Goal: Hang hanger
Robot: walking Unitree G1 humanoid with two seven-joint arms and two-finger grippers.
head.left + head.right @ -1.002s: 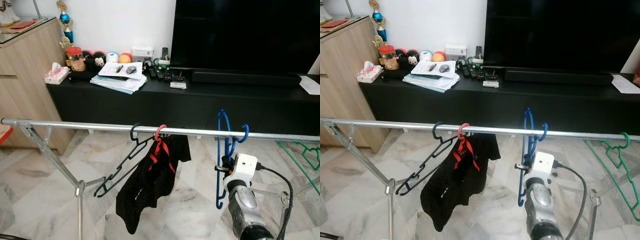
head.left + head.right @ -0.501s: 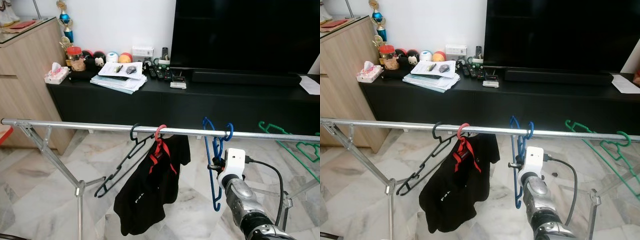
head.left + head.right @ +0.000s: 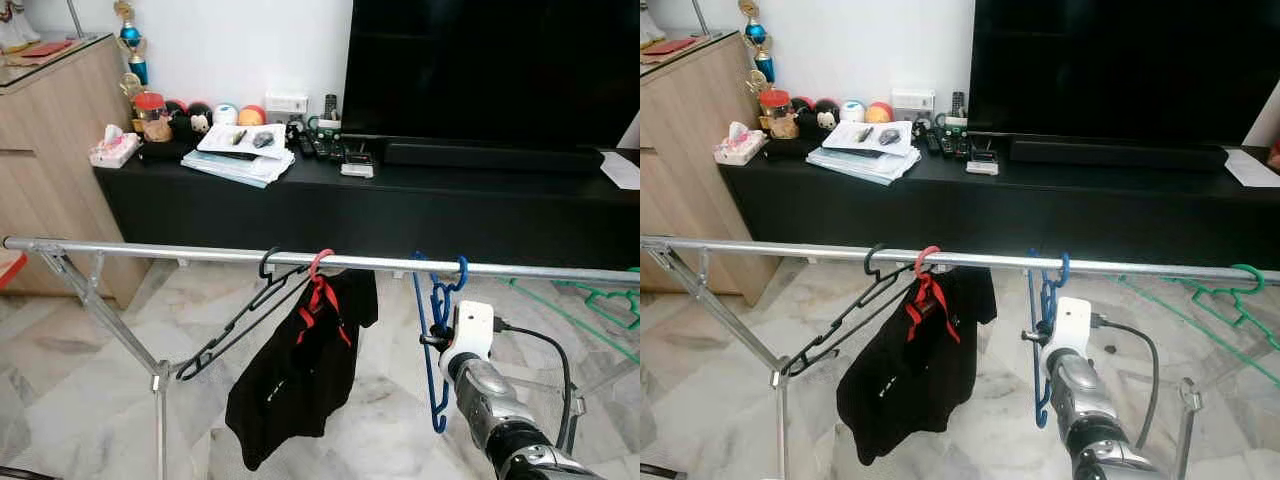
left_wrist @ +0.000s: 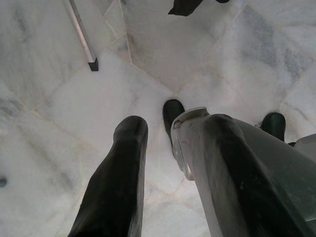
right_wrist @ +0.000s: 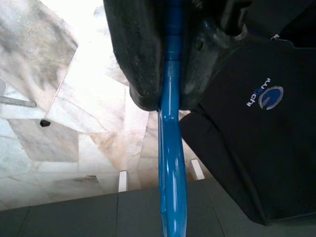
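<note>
Four hangers sit on the silver clothes rail [image 3: 200, 253] that crosses the room in front of me. From the robot's left, a bare black hanger [image 3: 235, 328] tilts steeply down and away, and just beside it a red-hooked hanger [image 3: 320, 272] carries a black garment [image 3: 295, 375] that droops toward the marble floor [image 3: 70, 400]. Further along, the blue hanger [image 3: 436, 330] has its hook over the rail and its body hanging edge-on below. Out at the far right end a green hanger [image 3: 1230, 295] is hooked over the rail and slants off sideways.

The right hand [image 3: 432, 340] is raised just under the rail and is closed on the blue hanger's body, a little below the hook. Its wrist view shows the two black fingers [image 5: 136, 54] pressed against either side of the blue plastic [image 5: 173, 173], with the black garment and its small blue logo [image 5: 266, 96] close behind.

The left hand [image 4: 163, 163] hangs low over the marble floor, its two dark fingers spread apart with nothing between them.

Behind the rail a long black surface [image 3: 330, 190] carries a large dark television [image 3: 490, 70], a stack of papers [image 3: 240, 155], several remotes [image 3: 320, 145] and a tissue box [image 3: 112, 148].
</note>
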